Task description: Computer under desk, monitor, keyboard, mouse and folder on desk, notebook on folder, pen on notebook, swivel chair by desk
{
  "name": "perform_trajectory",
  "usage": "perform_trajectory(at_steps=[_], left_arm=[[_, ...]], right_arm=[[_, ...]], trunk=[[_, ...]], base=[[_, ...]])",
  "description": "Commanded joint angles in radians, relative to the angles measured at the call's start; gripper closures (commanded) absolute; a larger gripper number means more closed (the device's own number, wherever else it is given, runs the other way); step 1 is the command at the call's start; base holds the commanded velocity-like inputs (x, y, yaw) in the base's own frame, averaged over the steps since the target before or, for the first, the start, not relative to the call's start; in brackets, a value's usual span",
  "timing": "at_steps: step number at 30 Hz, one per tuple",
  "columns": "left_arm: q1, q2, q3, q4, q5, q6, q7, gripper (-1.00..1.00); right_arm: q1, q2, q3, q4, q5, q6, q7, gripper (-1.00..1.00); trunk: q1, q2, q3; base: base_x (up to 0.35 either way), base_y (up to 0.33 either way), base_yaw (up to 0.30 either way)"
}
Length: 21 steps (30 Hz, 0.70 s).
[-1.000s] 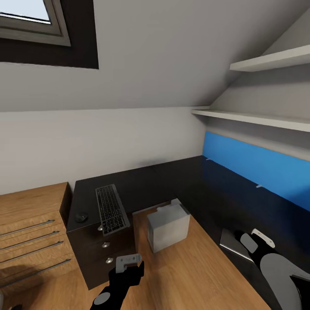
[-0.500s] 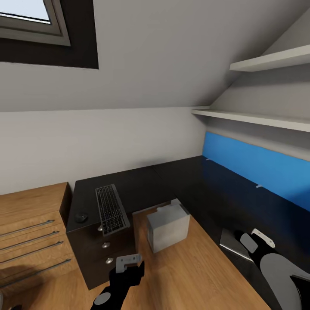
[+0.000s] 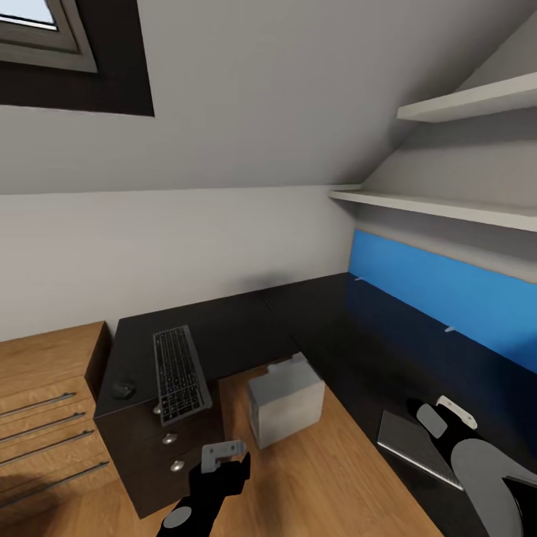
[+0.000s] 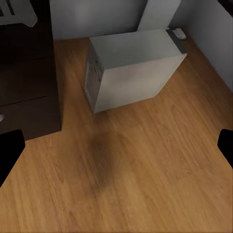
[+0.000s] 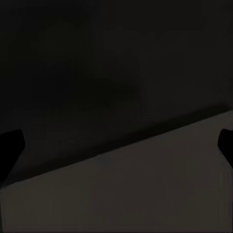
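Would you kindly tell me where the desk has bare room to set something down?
The desk is bare from the keyboard round the corner along the blue back panel, as far as the notebook. It is crowded only at the end where the mouse lies beside the keyboard.

Desk (image 3: 313, 328): black, L-shaped, blue back panel on the right.
Keyboard (image 3: 177, 373): dark keys, flat on the desk's left wing.
Mouse (image 3: 123, 388): black, just left of the keyboard.
Computer (image 3: 286, 407): pale grey tower, upright on the floor in the desk's corner.
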Motion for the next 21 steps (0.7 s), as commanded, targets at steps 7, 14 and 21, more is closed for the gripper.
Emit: perform_trajectory(at_steps=[7, 14, 21], left_arm=[[-0.001, 0.0, -0.002, -0.001, 0.01, 0.003, 0.009, -1.0], [-0.001, 0.0, -0.004, -0.001, 0.008, 0.003, 0.009, -1.0], [-0.001, 0.0, -0.004, -0.001, 0.007, 0.003, 0.009, -1.0]], right_arm=[[0.0, -0.001, 0.003, -0.003, -0.007, 0.005, -0.005, -1.0], [0.0, -0.001, 0.003, -0.003, -0.007, 0.004, -0.004, -1.0], [0.0, -0.002, 0.003, -0.003, -0.007, 0.004, -0.004, -1.0]], trunk=[[0.0, -0.001, -0.001], [0.0, -0.001, 0.0], [0.0, -0.001, 0.002]], base=[[0.021, -0.017, 0.0], [0.003, -0.002, -0.111], [0.0, 0.0, -0.231]])
